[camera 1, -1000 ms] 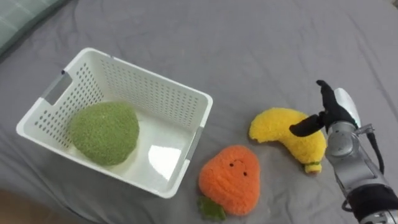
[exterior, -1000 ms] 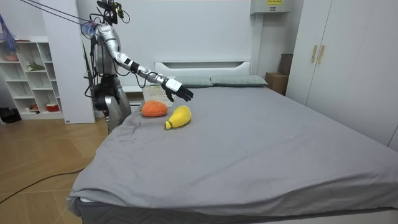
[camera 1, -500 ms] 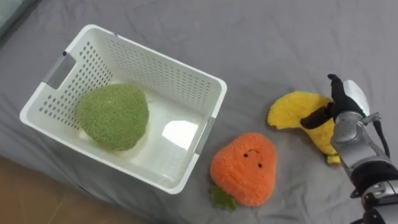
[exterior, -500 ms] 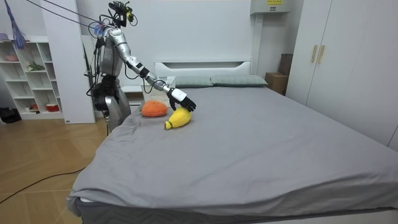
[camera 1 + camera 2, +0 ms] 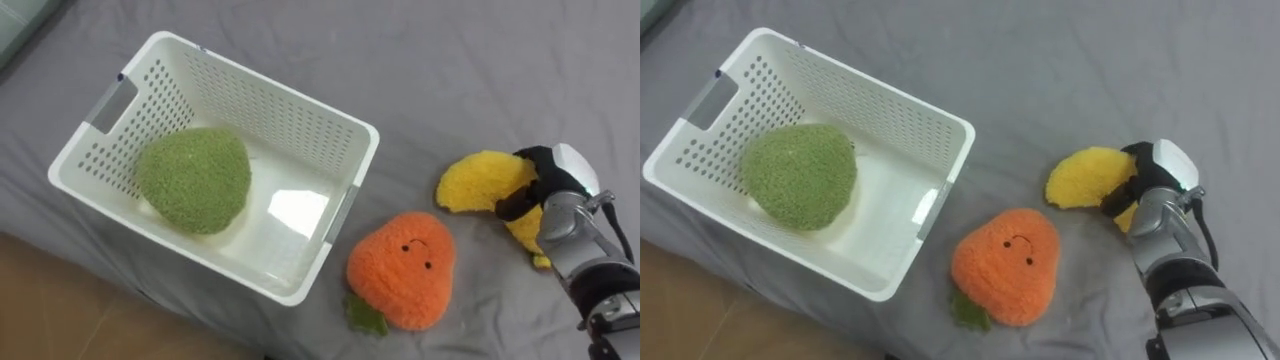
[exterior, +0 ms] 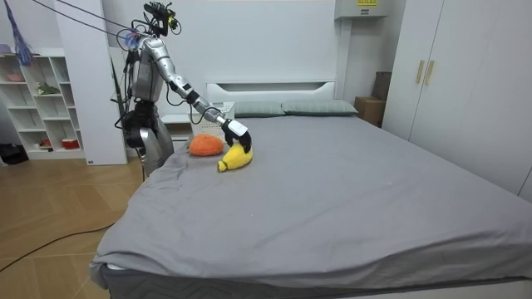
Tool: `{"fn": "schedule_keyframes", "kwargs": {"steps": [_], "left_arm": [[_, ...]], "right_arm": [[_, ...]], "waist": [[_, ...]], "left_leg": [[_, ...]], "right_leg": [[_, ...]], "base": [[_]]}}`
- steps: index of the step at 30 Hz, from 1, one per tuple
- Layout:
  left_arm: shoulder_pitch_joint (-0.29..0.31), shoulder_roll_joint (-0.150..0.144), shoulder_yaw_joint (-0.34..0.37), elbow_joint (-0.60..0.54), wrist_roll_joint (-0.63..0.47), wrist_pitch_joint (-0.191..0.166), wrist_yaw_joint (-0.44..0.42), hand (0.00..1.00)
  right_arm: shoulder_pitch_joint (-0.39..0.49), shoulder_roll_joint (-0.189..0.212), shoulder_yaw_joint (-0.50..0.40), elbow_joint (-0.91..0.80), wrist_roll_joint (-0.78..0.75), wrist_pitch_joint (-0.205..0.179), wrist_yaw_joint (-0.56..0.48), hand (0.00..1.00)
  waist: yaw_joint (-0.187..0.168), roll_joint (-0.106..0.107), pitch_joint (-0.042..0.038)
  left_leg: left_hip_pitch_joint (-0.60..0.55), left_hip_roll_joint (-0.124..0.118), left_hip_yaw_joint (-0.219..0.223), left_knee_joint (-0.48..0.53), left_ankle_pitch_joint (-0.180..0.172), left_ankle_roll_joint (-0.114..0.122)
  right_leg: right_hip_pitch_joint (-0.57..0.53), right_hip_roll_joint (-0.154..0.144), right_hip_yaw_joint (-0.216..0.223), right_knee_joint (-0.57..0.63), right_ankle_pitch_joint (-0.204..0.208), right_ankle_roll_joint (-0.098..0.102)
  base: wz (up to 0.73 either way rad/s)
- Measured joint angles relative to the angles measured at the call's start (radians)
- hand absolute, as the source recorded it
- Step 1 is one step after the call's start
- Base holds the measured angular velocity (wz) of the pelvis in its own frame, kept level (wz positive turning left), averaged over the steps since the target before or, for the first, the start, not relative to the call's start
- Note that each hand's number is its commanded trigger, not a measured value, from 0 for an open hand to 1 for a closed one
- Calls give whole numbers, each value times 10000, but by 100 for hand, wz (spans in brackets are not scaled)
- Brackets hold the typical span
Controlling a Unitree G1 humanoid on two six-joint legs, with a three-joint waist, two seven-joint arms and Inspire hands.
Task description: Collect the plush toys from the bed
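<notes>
Left eye view, right edge: the robot's right hand (image 5: 556,188) has its dark fingers curled over the yellow banana plush (image 5: 478,181), thumb pressed to its side, starting to close on it on the grey bed sheet (image 5: 450,60). An orange plush with a face (image 5: 405,270) lies just lower left of it. At upper left, a white perforated basket (image 5: 290,125) holds a green plush (image 5: 195,180).

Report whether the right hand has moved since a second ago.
Yes: the right hand dropped onto the banana toy, closer to the orange toy.
</notes>
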Motion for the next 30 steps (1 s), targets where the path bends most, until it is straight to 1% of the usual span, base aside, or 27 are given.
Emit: {"fn": "schedule_keyframes", "kwargs": {"steps": [3,7,9,15,17,20,22,23,24,25,26,29,30], "left_arm": [[0,-14,-29,5,-3,23,-19,0],[-4,-8,-18,1,-2,17,-139,0],[-21,-1,-22,-8,-59,14,-178,0],[-48,2,-37,20,-766,-23,-198,0],[-20,2,-28,31,-765,-43,-204,0],[65,6,21,10,-764,-112,-190,0],[90,23,27,8,-765,-121,-187,0],[104,38,27,9,-765,-137,-195,0],[111,55,34,22,-765,-144,-203,0],[111,61,34,33,-765,-144,-204,0],[111,66,54,94,-765,-145,-206,0],[112,65,72,213,-763,-140,-216,0],[145,65,80,230,-763,-127,-217,0]], "right_arm": [[6,-11,28,216,-7,11,0,100],[34,-22,78,227,-27,20,44,100],[32,-26,108,183,-44,7,138,100],[37,-28,209,122,-51,-124,440,100],[51,-29,198,121,-59,-138,529,100],[102,-38,169,107,-122,-271,559,100],[283,-108,147,32,-348,-360,557,100],[381,-183,131,12,-404,-430,557,100],[417,-229,96,12,-410,-445,554,100],[427,-255,95,11,-410,-454,553,100],[450,-278,40,3,-398,-466,553,100],[625,-312,-258,-257,-390,-468,544,100],[726,-333,-269,-387,-374,-456,546,100]], "waist": [[120,22,15],[181,28,18],[160,24,15],[102,4,1],[55,2,-1],[-68,10,-7],[-131,17,-35],[-149,18,-72],[-182,33,-106],[-204,44,-121],[-314,72,-137],[-382,132,-185],[-388,161,-228]], "left_leg": [[-2,10,-9,-17,7,-8],[-42,8,-3,-11,7,-8],[-47,1,-4,-8,9,-6],[14,-7,-8,-6,24,6],[93,-4,-3,-7,26,4],[226,-2,-1,-6,26,4],[336,0,-7,-12,25,3],[388,1,0,-33,25,3],[422,6,14,-41,25,3],[438,7,17,-39,25,3],[495,9,32,-37,25,3],[721,20,133,-116,29,3],[846,28,178,-165,29,4]], "right_leg": [[-8,-2,-5,-8,0,-2],[-51,-14,4,-7,0,-2],[-51,-26,4,-5,-1,-1],[7,-44,36,11,-3,3],[84,-42,39,6,-3,3],[242,-38,45,-13,-3,3],[343,-35,28,-16,-3,3],[379,-36,33,-12,-2,3],[407,-35,35,-11,-1,1],[423,-34,33,-11,0,0],[483,-33,17,-10,0,-1],[630,-28,84,-4,1,-2],[717,-25,126,-1,1,-2]], "base": [[2],[0],[0],[0],[0],[0],[0],[0],[0],[0],[-4],[-9],[-13]]}}
